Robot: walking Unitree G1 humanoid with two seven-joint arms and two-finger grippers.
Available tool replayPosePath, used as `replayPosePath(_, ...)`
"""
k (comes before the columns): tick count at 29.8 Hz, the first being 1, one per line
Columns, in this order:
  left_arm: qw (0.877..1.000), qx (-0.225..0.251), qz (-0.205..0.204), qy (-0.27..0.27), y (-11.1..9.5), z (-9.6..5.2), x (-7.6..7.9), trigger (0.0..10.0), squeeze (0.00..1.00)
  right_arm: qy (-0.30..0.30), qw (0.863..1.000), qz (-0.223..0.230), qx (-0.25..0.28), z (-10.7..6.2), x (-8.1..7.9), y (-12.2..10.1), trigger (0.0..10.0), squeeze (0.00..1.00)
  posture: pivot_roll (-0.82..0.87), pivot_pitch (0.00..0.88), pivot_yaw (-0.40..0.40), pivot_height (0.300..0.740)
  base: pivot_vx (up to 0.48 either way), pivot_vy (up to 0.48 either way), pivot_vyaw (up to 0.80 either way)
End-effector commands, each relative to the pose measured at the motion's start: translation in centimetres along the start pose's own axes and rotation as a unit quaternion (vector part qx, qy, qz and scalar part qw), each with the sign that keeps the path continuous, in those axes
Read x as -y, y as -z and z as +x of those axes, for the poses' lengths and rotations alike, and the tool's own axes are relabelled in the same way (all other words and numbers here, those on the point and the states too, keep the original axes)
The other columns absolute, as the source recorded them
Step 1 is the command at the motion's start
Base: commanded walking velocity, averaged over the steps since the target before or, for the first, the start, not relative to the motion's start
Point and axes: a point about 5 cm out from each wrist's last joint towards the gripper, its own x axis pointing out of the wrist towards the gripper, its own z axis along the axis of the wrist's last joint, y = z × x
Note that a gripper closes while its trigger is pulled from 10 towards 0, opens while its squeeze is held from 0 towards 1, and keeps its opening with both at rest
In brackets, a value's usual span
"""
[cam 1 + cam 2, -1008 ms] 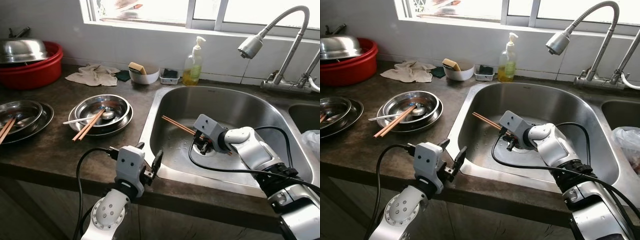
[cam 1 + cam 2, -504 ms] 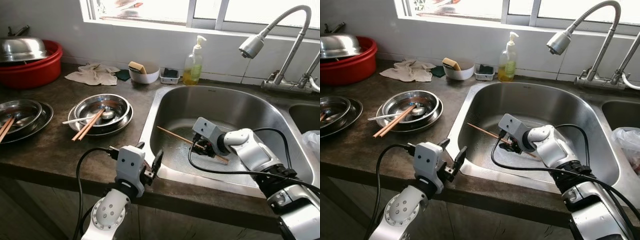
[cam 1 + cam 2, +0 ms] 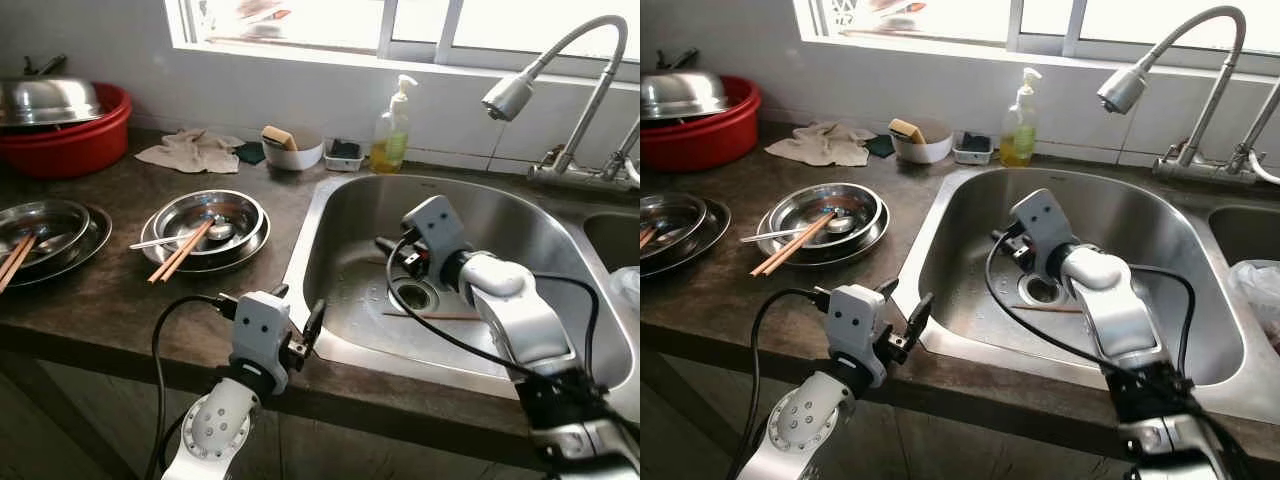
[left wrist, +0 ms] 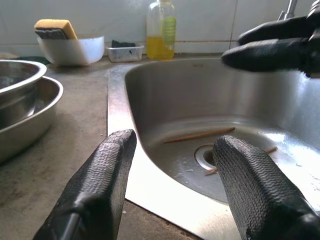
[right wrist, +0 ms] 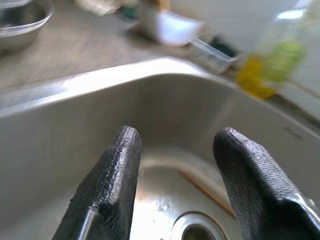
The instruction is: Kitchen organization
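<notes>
steel sink (image 3: 330, 205) holds loose chopsticks (image 3: 432, 316); right gripper (image 3: 392, 251) above, fingers spread and empty; left gripper (image 3: 296, 325) spread too.

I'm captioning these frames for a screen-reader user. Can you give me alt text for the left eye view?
The right gripper hangs open and empty above the drain of a steel sink, where chopsticks lie on the bottom. The left gripper, also open, hovers at the dark counter's front edge, near steel bowls holding more chopsticks.
</notes>
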Motion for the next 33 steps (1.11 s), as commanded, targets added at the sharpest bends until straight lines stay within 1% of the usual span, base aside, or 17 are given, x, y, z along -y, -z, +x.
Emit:
replayPosePath(1,1.0,0.001,0.005,0.001,0.0,0.3,-0.1,10.0,0.0,0.038,0.999,0.02,0.03,-1.0,0.5,-0.9,10.0,0.0,0.02,0.005,-0.043,0.74,0.0,0.0,0.0)
replayPosePath(3,1.0,0.002,0.005,0.001,0.0,0.3,-0.1,10.0,0.0,0.045,0.998,0.027,0.039,-1.3,0.4,-1.0,10.0,0.0,0.02,0.005,-0.043,0.74,0.0,0.0,0.0)
replayPosePath(5,1.0,0.002,0.006,0.001,0.0,0.2,-0.1,10.0,0.0,0.073,0.993,0.06,0.066,-2.5,-0.3,-1.2,10.0,0.0,0.02,0.007,-0.042,0.74,0.0,0.0,0.0)
replayPosePath(6,1.0,0.001,0.006,0.0,0.0,0.2,-0.2,10.0,0.0,0.098,0.987,0.089,0.087,-3.7,-1.2,-1.0,10.0,0.0,0.02,0.008,-0.042,0.74,0.0,0.0,0.0)
replayPosePath(8,1.0,0.001,0.007,-0.001,0.0,0.1,-0.2,10.0,0.0,0.111,0.983,0.107,0.096,-4.3,-1.7,-0.8,10.0,0.0,0.02,0.007,-0.043,0.74,0.0,0.0,0.0)
replayPosePath(10,1.0,-0.004,0.009,-0.001,0.2,-0.1,-0.1,10.0,0.0,0.117,0.983,0.11,0.094,-5.4,-3.3,0.0,10.0,0.0,0.02,0.008,-0.042,0.74,0.0,0.0,0.0)
replayPosePath(13,1.0,-0.008,0.007,-0.003,0.4,-0.3,-0.1,10.0,0.0,0.126,0.981,0.121,0.084,-6.1,-4.6,1.0,10.0,0.0,0.01,0.007,-0.038,0.74,0.0,0.0,0.0)
replayPosePath(14,1.0,-0.009,0.008,-0.004,0.5,-0.3,-0.1,10.0,0.0,0.126,0.981,0.122,0.084,-6.3,-4.7,1.1,10.0,0.0,0.01,0.007,-0.038,0.74,0.0,0.0,0.0)
replayPosePath(17,1.0,-0.007,0.01,-0.006,0.5,-0.3,-0.1,10.0,0.0,0.157,0.974,0.137,0.093,-6.9,-5.0,1.0,10.0,0.0,0.01,0.007,-0.038,0.74,0.0,0.0,0.0)
replayPosePath(22,1.0,-0.001,0.02,-0.007,0.4,-0.4,-0.1,10.0,0.0,0.169,0.971,0.142,0.094,-7.7,-5.0,1.1,10.0,0.0,0.0,0.005,-0.034,0.74,0.0,0.0,0.0)
replayPosePath(23,1.0,-0.001,0.02,-0.007,0.4,-0.4,-0.1,10.0,0.0,0.169,0.971,0.142,0.094,-7.7,-5.0,1.1,10.0,0.0,0.0,0.005,-0.034,0.74,0.0,0.0,0.0)
replayPosePath(25,0.999,0.008,0.034,-0.005,0.2,-0.5,-0.1,10.0,0.0,0.163,0.971,0.147,0.092,-8.4,-5.4,1.4,10.0,0.0,0.0,0.007,-0.031,0.74,0.0,0.0,0.0)
replayPosePath(33,0.999,0.008,0.038,-0.005,0.3,-0.6,-0.1,10.0,0.0,0.143,0.974,0.154,0.084,-8.8,-6.2,1.6,10.0,0.0,0.0,0.006,-0.035,0.74,-0.03,0.0,0.0)
